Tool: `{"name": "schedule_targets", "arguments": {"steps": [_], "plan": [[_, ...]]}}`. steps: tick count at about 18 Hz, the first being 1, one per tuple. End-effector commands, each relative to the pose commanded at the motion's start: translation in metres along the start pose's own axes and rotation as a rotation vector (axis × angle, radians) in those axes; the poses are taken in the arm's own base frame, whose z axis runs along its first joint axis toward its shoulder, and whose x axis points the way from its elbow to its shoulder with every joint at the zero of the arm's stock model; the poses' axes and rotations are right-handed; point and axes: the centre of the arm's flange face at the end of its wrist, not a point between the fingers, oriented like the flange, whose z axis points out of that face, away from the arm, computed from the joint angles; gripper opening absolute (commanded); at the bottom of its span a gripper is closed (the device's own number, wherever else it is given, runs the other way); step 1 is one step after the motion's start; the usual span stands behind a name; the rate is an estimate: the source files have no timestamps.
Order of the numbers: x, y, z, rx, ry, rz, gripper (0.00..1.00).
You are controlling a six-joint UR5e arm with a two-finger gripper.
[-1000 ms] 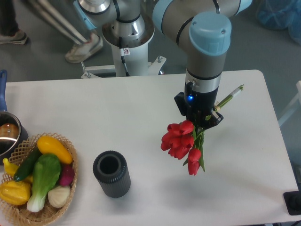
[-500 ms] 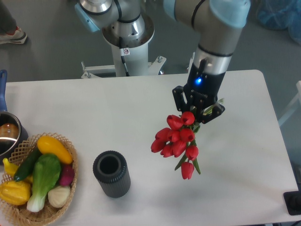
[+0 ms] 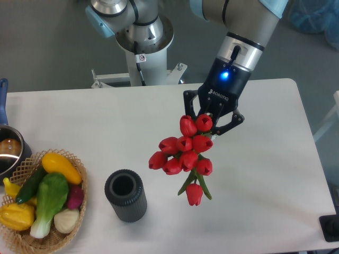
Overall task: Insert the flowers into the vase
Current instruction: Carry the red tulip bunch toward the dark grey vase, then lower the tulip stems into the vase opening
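The flowers [image 3: 183,153] hang in the air right of the vase [image 3: 125,195], buds toward the camera, with the jaws [image 3: 211,117] pinching the stems behind them. To go in cleanly, the stem ends should point down over the round mouth before lowering. The vase stands upright on the white tabletop [image 3: 106,121], near a wicker basket [image 3: 79,209] of toy vegetables; grey floor lies beyond
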Motion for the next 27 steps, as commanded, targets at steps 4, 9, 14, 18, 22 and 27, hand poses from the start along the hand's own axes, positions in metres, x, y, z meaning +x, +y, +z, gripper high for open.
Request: {"name": "schedule_targets", "arguments": {"steps": [4,9,14,18,22,27], "plan": [[0.006,-0.011,0.007,0.008,0.014,-0.039,0.00],[0.011,-0.027,0.003,0.141,0.055,-0.059,0.00],[0.010,-0.035,0.005,0.279,0.153,-0.130,0.00],[0.005,-0.034,0.018,0.370,0.227,-0.114,0.00],[0.008,-0.036,0.019,0.435,0.287,-0.113,0.00],[0.005,-0.031,0.026,0.530,0.356,-0.071,0.00]]}}
